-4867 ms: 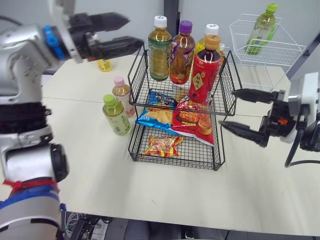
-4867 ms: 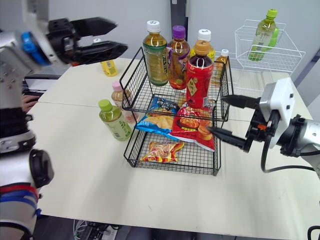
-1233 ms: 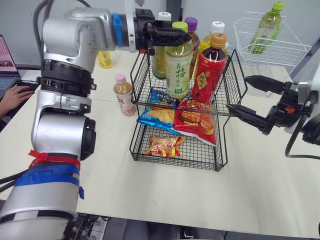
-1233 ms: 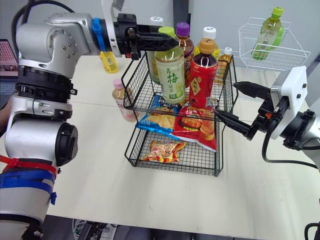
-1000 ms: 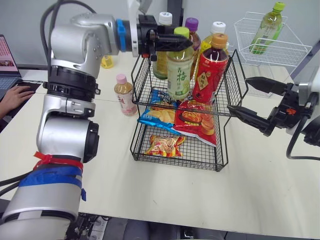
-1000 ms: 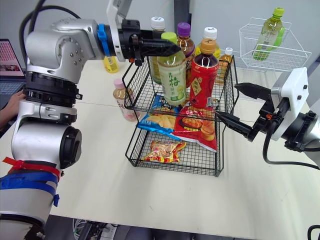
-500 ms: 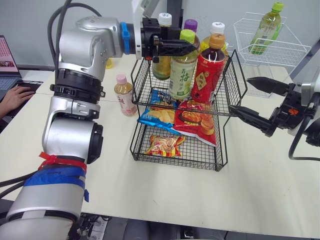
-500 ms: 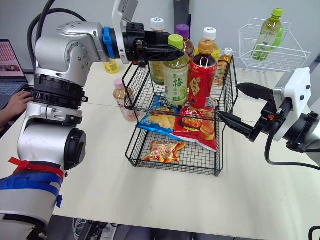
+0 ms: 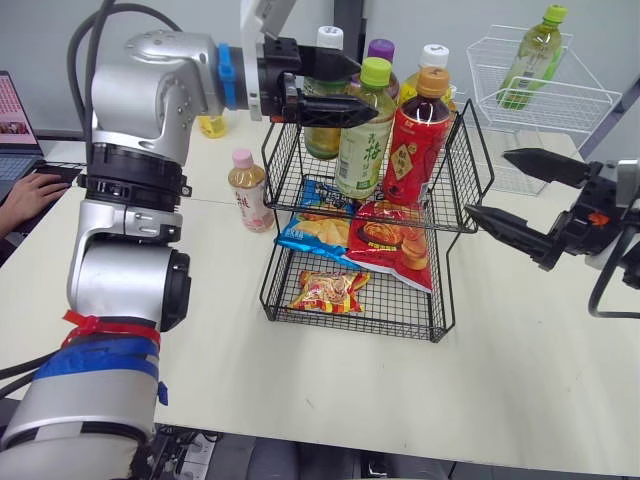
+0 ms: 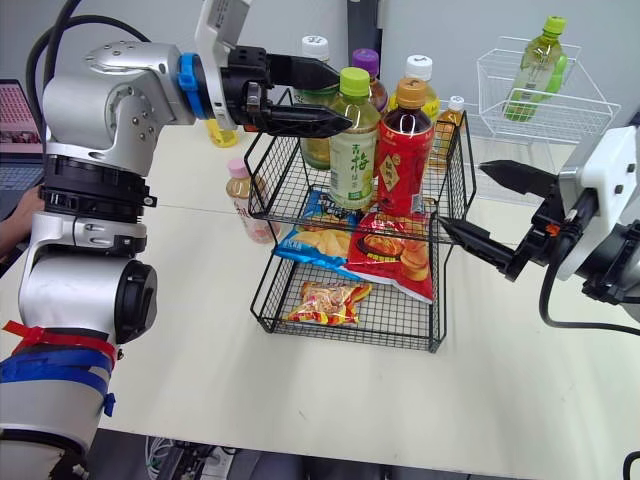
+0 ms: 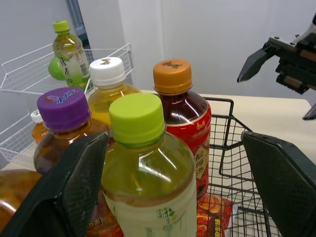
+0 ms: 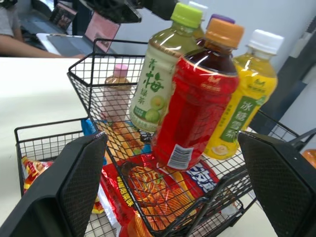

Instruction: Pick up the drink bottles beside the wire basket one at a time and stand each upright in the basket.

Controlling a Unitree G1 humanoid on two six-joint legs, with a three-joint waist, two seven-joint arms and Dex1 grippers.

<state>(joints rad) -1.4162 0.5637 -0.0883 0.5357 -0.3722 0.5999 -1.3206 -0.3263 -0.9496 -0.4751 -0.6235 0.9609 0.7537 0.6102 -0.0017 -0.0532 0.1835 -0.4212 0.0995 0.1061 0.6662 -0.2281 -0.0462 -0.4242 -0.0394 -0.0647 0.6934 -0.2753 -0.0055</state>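
Left claw (image 9: pixel 365 90) was spread wide, one finger on either side of the green-cap bottle (image 9: pixel 358 145), not pinching it. That bottle stood upright in the top tier of the black wire basket (image 9: pixel 283 160), beside the red bottle (image 9: pixel 410 140). The pink-cap bottle (image 9: pixel 246 190) stood on the table (image 9: pixel 300 380), just left of the basket. Right claw (image 9: pixel 487 183) was spread, hovering right of the basket.

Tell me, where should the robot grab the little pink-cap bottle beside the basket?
Grip the pink-cap bottle around its body just below the cap, coming from the robot's left. It stands upright, and the wire basket stands close on its right, blocking that side.
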